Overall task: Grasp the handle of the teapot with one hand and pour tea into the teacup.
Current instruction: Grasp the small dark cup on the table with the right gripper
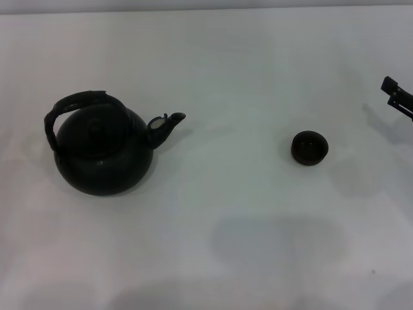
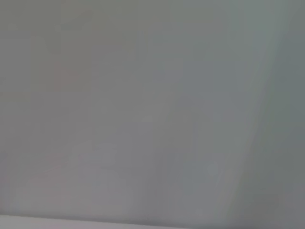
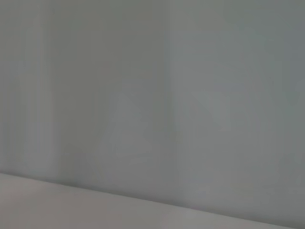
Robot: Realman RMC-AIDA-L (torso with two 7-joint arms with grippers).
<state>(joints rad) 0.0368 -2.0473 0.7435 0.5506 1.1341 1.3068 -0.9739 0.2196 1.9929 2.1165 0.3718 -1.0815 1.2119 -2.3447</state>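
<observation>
The large black teapot stands upright on the white table at the left in the head view, its short spout pointing right. Its thick black arched handle spans over the lid. The tiny dark teacup stands upright to the right, well apart from the spout. My right gripper shows only as black fingertips at the right edge, to the right of the teacup and a little farther back, holding nothing. My left gripper is out of view. Both wrist views show a plain grey surface with a pale strip along the bottom.
The white table stretches wide around both objects. A pale wall edge runs along the far side.
</observation>
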